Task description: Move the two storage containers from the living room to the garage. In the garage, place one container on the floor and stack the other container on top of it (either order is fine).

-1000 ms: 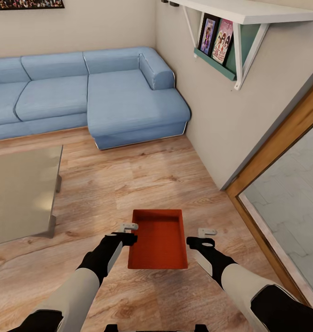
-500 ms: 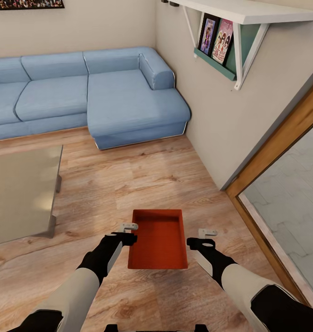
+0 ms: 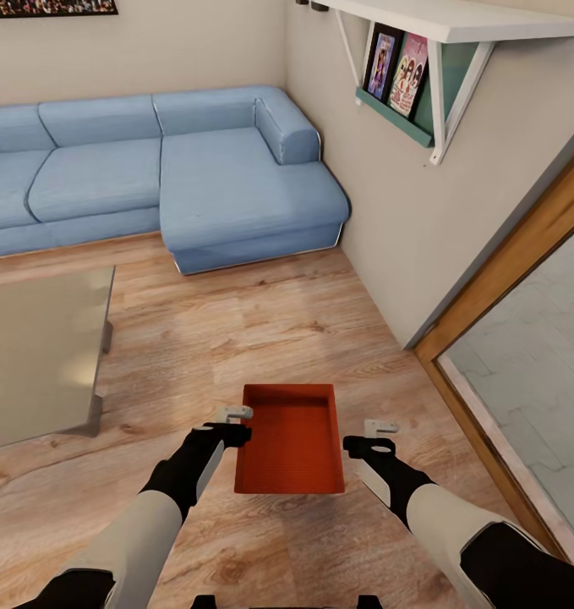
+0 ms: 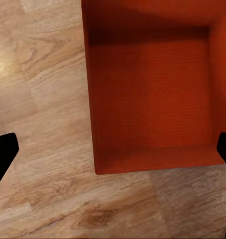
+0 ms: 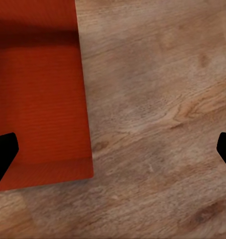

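So both grippers hang low over the wood floor (image 3: 261, 338), left gripper (image 3: 236, 416) and right gripper (image 3: 379, 427) with fingers spread wide, gripping nothing. The orange-red storage container (image 3: 291, 440) sits on the planks between them. Further back: glass coffee table (image 3: 33, 355), blue sofa (image 3: 168, 169).

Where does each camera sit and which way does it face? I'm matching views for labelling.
Head view: on the head, facing forward and down at the storage container on the floor; both arms show, left pincer, right pincer.
Left wrist view: looks down into the container; dark fingertips at the edges.
Right wrist view: container's edge, planks.
All share the container.
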Controlling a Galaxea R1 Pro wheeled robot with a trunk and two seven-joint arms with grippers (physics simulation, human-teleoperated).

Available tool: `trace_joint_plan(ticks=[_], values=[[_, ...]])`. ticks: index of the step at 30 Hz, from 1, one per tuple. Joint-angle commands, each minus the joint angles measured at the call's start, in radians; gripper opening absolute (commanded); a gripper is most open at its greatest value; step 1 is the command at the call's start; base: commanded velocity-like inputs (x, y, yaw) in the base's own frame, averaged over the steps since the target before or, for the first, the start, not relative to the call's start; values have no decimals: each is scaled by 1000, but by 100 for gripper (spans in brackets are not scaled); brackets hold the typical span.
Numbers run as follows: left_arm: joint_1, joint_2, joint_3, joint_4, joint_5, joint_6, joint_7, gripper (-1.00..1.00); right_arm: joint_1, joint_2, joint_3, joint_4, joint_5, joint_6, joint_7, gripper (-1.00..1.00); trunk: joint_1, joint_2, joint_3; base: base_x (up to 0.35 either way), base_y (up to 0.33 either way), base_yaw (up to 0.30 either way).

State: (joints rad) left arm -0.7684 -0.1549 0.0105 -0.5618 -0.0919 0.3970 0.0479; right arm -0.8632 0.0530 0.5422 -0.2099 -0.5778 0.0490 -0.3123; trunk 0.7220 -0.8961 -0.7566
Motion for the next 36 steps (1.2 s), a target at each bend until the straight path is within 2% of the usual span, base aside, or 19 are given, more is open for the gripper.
trace_joint_plan(ticks=[1, 36], values=[[0, -1, 1, -6, -9, 6, 0, 100, 0, -1, 8, -2, -5, 5, -7, 100, 4, -8, -4, 0, 0, 0], [0, 0, 3, -9, -8, 6, -2, 100, 0, 2, 9, -2, -6, 6, -7, 100, 138, -253, -114, 0, 0, 0]])
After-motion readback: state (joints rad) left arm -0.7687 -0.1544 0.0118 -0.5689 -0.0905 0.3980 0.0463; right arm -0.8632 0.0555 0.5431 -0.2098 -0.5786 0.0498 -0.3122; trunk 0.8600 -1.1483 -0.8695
